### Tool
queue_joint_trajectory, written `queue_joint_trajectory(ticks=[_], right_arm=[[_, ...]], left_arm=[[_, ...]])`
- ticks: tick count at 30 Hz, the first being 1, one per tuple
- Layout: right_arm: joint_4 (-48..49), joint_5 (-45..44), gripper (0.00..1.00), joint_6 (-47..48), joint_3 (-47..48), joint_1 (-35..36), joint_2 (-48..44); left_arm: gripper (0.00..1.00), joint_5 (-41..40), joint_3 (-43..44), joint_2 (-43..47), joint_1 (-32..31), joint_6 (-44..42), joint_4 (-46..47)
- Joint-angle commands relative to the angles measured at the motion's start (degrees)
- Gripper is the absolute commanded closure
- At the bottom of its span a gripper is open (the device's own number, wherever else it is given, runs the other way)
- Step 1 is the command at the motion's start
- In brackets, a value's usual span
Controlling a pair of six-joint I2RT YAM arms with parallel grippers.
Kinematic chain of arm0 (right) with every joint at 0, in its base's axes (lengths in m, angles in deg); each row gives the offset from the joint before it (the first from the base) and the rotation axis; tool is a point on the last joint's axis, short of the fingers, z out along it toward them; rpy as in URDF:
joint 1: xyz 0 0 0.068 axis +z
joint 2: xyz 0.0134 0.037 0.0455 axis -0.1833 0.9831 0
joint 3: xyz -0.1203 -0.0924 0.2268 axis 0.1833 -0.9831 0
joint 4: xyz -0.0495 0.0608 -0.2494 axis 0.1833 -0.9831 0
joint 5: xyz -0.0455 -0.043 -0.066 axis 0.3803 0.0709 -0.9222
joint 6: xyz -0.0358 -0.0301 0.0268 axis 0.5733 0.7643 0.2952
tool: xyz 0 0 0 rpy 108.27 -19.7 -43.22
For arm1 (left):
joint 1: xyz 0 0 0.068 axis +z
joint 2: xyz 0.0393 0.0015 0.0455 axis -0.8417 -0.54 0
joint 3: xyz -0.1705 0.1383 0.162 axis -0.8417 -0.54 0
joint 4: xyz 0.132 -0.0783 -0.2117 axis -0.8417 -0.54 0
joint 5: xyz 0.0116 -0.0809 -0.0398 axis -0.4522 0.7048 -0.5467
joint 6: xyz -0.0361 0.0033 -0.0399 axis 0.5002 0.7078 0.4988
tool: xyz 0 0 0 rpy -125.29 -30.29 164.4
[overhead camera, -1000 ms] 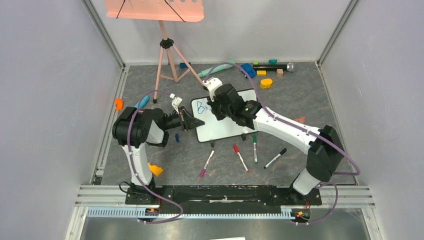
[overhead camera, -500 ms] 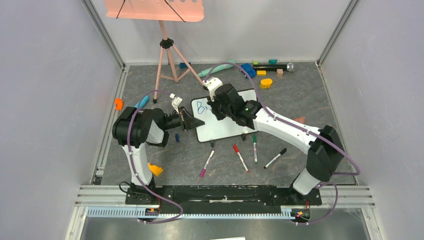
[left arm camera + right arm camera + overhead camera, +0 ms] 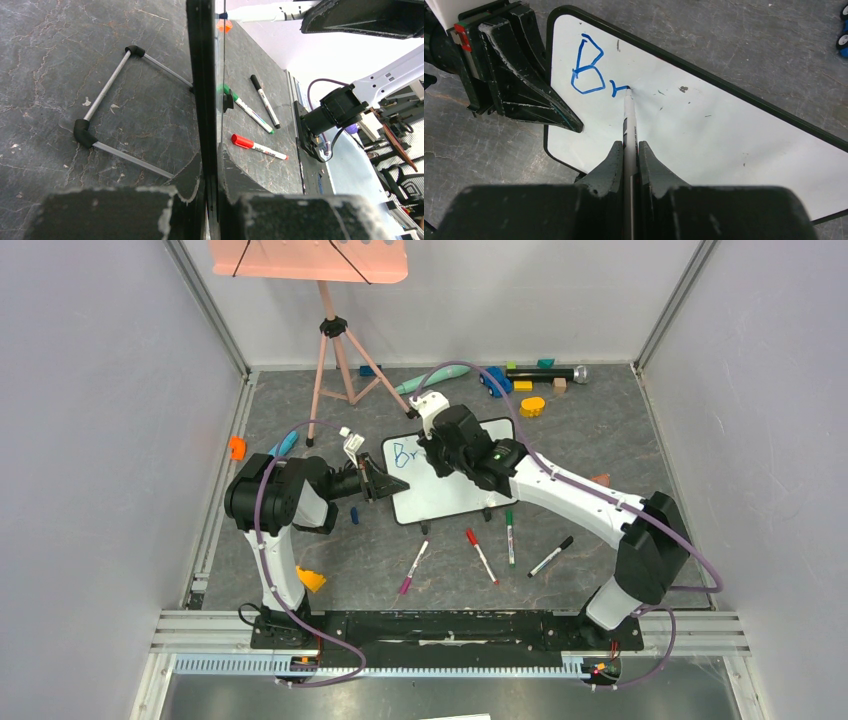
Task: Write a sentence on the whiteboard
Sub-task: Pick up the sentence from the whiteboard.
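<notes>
The whiteboard lies tilted on the mat between the arms, and the left wrist view sees it edge-on. My left gripper is shut on the board's left edge, one finger on each face. My right gripper is shut on a white marker. The marker's tip touches the board at the end of a small blue stroke. The sentence stands as a blue "B" and a beginning "r" near the board's upper left corner. The right gripper hides the board's top middle.
Purple, red, green and black markers lie in front of the board. A pink music stand stands at the back left. Toys lie along the back. An orange piece and a yellow wedge lie left.
My right gripper has shifted slightly toward the back with the marker, and a small stroke has appeared after the "B". The left gripper and the board have stayed put.
</notes>
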Motion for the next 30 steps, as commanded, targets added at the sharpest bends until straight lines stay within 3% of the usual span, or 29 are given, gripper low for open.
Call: queue_joint_trajectory(ticks=[1,12,18,30], right_arm=[[1.7,-5.5,1.0,0.2,-0.1,-1.8,-1.1],[5.7,2.8,1.0,1.1,-2.2,-1.7,-5.9],[6.8,1.2,1.0,1.6,-4.5,-1.8,-8.4],[5.0,-0.6,1.0,1.4,0.0,-2.0,-3.0]], left_arm=[[0.98,-1.6,-1.1,-1.5,0.2,-9.4,2.1],[0.98,-1.6,-1.0,-1.7,0.2,-9.4,2.1],[0.98,-1.8,-1.1,-1.7,0.2,-9.3,2.1],[0.98,-1.6,-1.2,-1.6,0.2,-9.3,2.1]])
